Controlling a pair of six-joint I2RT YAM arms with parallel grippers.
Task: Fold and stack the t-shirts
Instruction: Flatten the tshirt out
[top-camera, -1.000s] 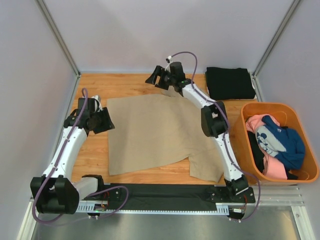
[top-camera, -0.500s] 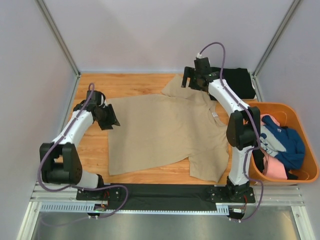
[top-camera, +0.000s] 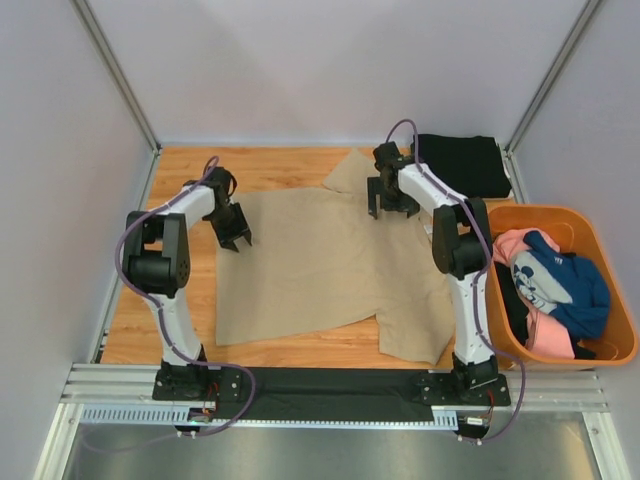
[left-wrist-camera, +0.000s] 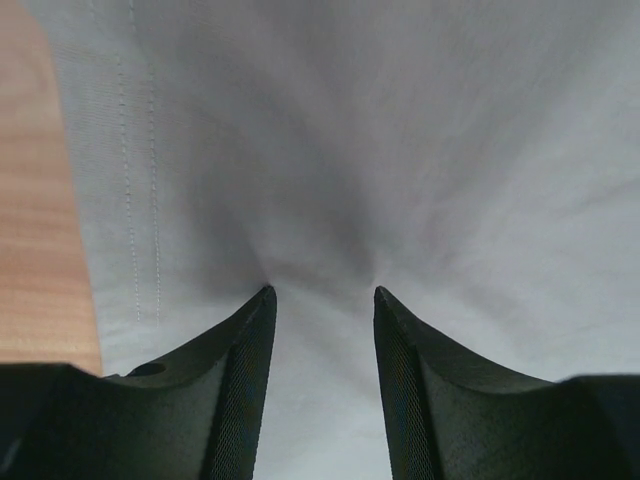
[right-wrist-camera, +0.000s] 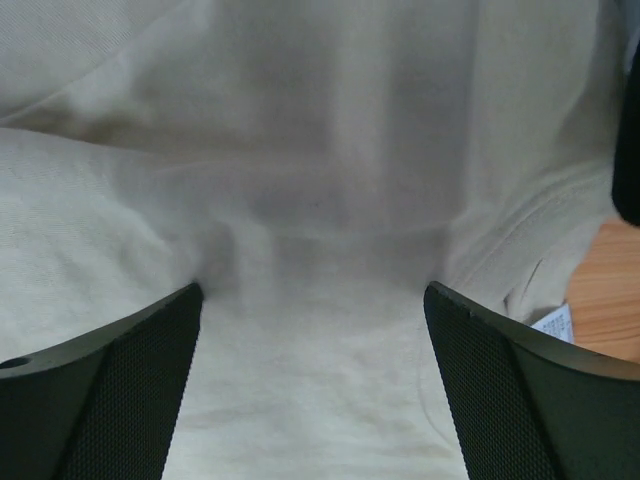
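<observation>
Wooden table (top-camera: 190, 300), tan t-shirt (top-camera: 320, 265) spread out mid-table | left gripper (top-camera: 236, 240) on its left edge, jaws narrowly apart, tips pushing into cloth | right gripper (top-camera: 392, 209) at far collar, jaws wide | black t-shirt (top-camera: 460, 165) folded far right, beside orange tub (top-camera: 494, 290)

TWO ARMS AT WORK: The left arm (top-camera: 160, 300) rises from its base at the near edge, folds at an elbow on the left, then angles toward the far side and to the right. The left claw (top-camera: 234, 238) tips downward, and its two fingers (left-wrist-camera: 240, 350) stand a narrow gap apart. The right arm (top-camera: 462, 300) climbs straight toward the far side, bends at its elbow and angles left. The right claw (top-camera: 391, 207) also points down, its fingers (right-wrist-camera: 110, 370) spread wide. The two claws sit well apart, the right one slightly farther back.
</observation>
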